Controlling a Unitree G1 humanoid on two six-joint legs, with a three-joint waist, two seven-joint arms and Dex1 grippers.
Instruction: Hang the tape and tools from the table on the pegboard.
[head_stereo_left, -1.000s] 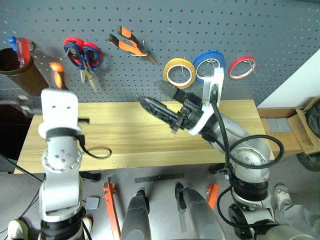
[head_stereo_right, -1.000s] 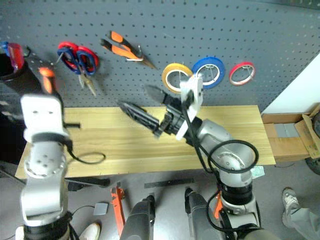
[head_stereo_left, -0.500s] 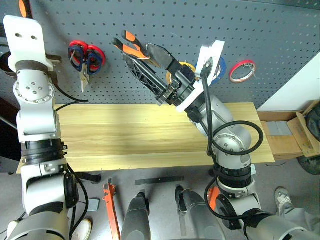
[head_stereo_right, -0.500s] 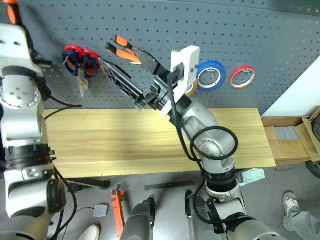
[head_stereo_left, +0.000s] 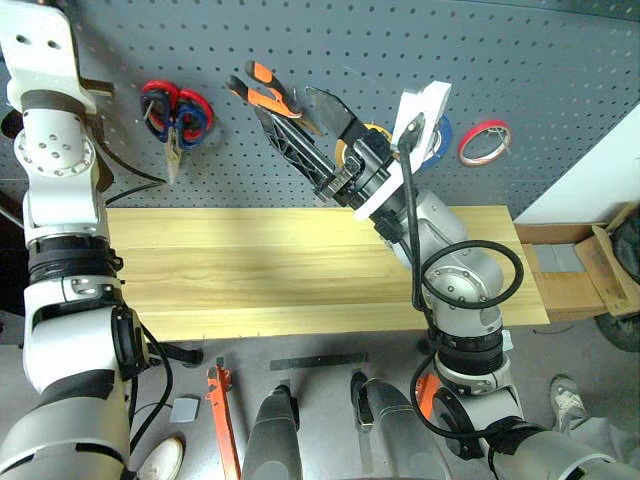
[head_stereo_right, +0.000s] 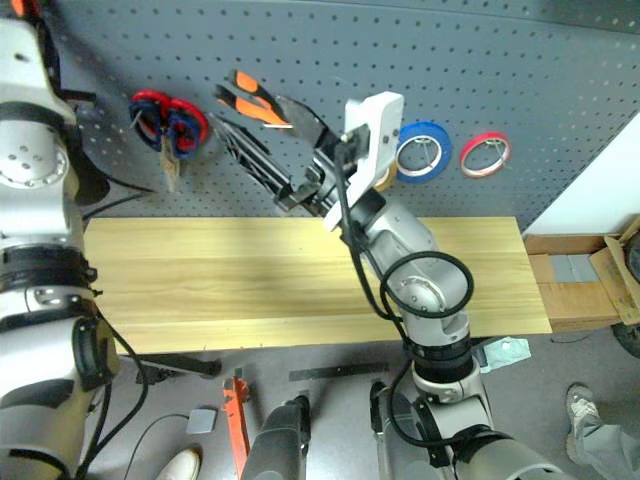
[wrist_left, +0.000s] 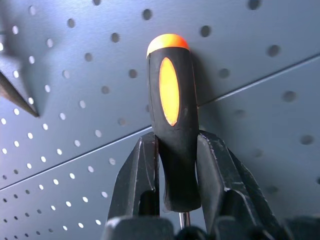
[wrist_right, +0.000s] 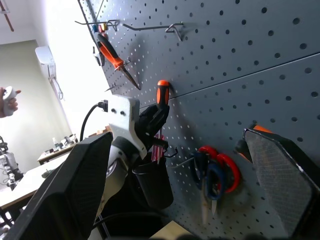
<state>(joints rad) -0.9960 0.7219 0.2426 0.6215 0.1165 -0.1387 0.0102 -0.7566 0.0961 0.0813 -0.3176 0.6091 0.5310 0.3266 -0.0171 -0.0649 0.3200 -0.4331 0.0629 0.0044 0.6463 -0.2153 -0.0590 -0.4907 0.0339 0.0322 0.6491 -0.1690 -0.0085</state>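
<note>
Dark grey perforated pegboard (head_stereo_left: 560, 70) fills the back, pale wooden table (head_stereo_left: 250, 270) bare below it. Right gripper (head_stereo_left: 305, 125) spread wide by the hung orange-black pliers (head_stereo_left: 265, 90). Left gripper (wrist_left: 175, 165) clamps the orange-and-black-handled screwdriver (wrist_left: 171, 115) right at the board.

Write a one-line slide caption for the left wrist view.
Left gripper shut on the screwdriver by its orange-and-black handle, held upright close to the grey pegboard.
</note>
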